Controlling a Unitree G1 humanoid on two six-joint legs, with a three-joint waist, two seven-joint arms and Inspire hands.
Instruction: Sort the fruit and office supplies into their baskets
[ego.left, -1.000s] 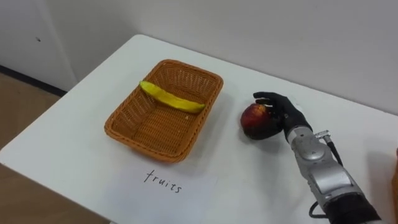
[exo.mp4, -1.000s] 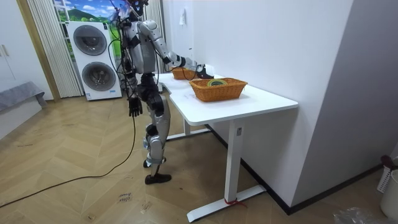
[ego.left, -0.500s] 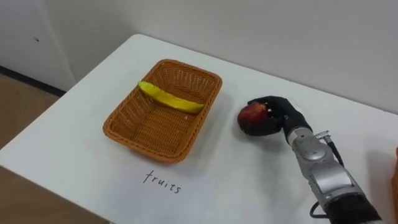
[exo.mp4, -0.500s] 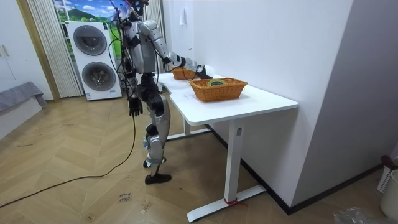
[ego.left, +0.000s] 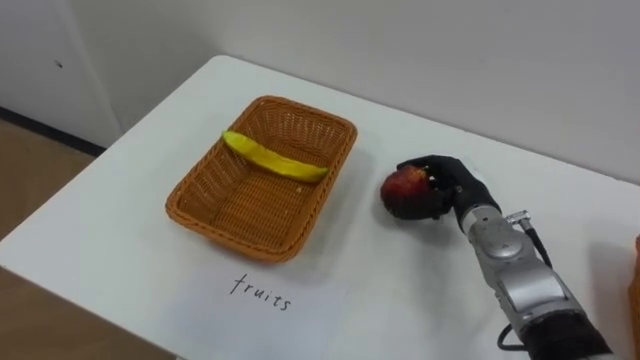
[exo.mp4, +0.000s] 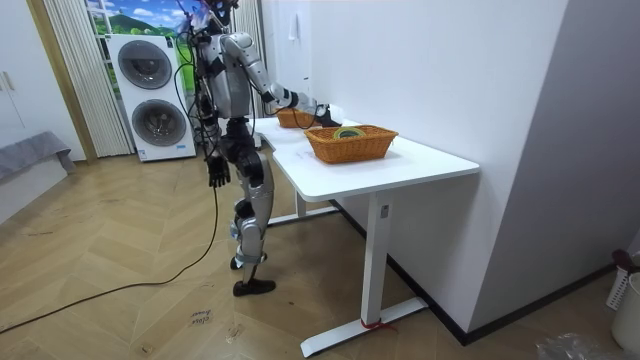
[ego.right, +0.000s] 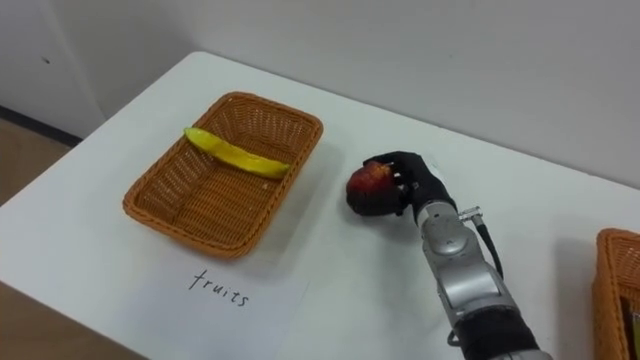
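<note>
Apple (ego.left: 403, 188): dark red with a lighter patch, on the white table (ego.left: 130, 190) just right of the wicker basket (ego.left: 345, 150). Right hand (ego.left: 450, 185) has its fingers curled round it. Banana (ego.left: 272, 160) lies inside that basket. Room view adds the left hand (exo.mp4: 213, 171) hanging at the robot's side and a second basket (exo.mp4: 350, 143) further along the table.
</note>
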